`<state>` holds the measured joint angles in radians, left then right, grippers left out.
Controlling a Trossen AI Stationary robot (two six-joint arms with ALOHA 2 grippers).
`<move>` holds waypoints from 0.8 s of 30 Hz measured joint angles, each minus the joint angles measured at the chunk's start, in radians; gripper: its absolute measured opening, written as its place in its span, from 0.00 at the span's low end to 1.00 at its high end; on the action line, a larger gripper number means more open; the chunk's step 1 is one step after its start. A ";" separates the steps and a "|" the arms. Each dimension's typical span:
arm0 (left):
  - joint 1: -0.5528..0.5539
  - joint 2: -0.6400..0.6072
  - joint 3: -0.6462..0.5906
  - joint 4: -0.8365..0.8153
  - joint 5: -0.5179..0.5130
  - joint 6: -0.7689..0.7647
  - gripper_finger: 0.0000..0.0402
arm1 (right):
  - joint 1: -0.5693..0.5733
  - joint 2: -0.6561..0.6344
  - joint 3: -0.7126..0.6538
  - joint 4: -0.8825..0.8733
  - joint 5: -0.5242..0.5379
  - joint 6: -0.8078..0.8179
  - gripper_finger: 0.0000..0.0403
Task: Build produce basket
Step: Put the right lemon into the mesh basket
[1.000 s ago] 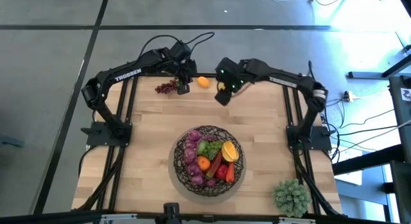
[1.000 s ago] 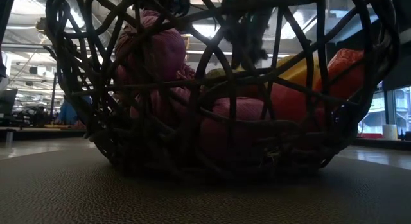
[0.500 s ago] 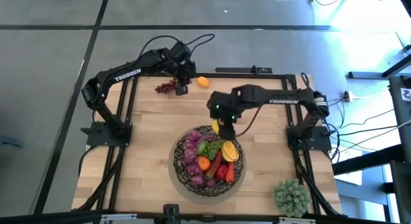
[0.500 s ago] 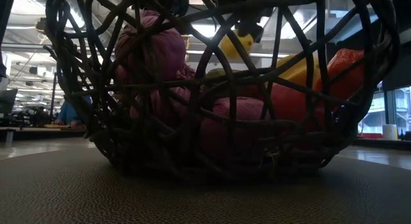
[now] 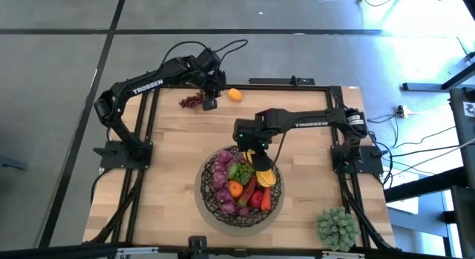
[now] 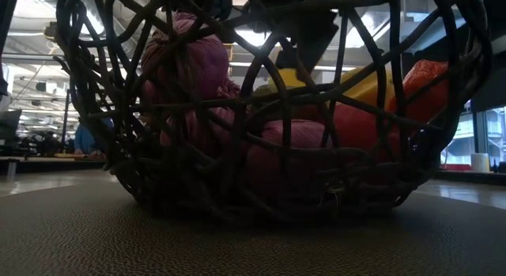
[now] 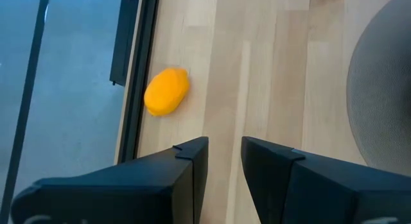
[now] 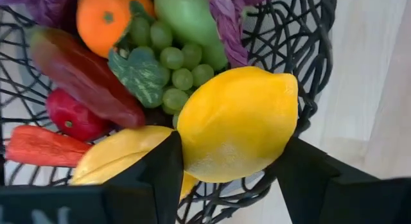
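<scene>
Here, at the far left corner of the wooden table (image 5: 171, 166), a purple grape bunch (image 5: 191, 101) lies just beside the left gripper (image 5: 211, 103). That gripper points down at the boards, its fingers (image 7: 192, 161) a narrow gap apart and holding nothing. An orange-yellow lemon (image 5: 234, 95) rests close by on the table's far edge, also seen in the left wrist view (image 7: 166, 92).

Toward the middle, the right gripper (image 5: 257, 156) reaches over the far rim of the dark wire basket (image 5: 211, 203), clamped on a yellow lemon (image 8: 237, 123) held above the rim. Inside the basket lie purple vegetables (image 5: 223, 179), green grapes (image 8: 174, 63), an orange (image 8: 105, 17), a dark red pepper (image 8: 80, 75) and a carrot (image 8: 42, 146).

At the near right corner stands a pale green spiky plant (image 5: 338, 227), well apart from the basket.
</scene>
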<state>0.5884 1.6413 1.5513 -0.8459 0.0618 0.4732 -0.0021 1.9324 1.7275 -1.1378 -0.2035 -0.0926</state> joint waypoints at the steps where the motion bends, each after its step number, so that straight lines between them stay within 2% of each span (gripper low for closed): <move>1: 0.000 0.000 0.000 0.000 0.000 0.000 0.21 | -0.001 0.006 0.000 0.000 0.000 -0.011 0.49; 10: 0.000 0.000 0.000 0.001 -0.002 0.006 0.21 | 0.005 0.012 0.000 -0.005 -0.020 -0.080 0.54; 24: 0.000 0.000 0.000 0.001 -0.002 0.008 0.21 | 0.016 0.012 0.000 -0.003 0.068 -0.145 0.54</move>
<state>0.5884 1.6409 1.5517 -0.8448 0.0593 0.4816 0.0139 1.9449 1.7275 -1.1412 -0.1354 -0.2373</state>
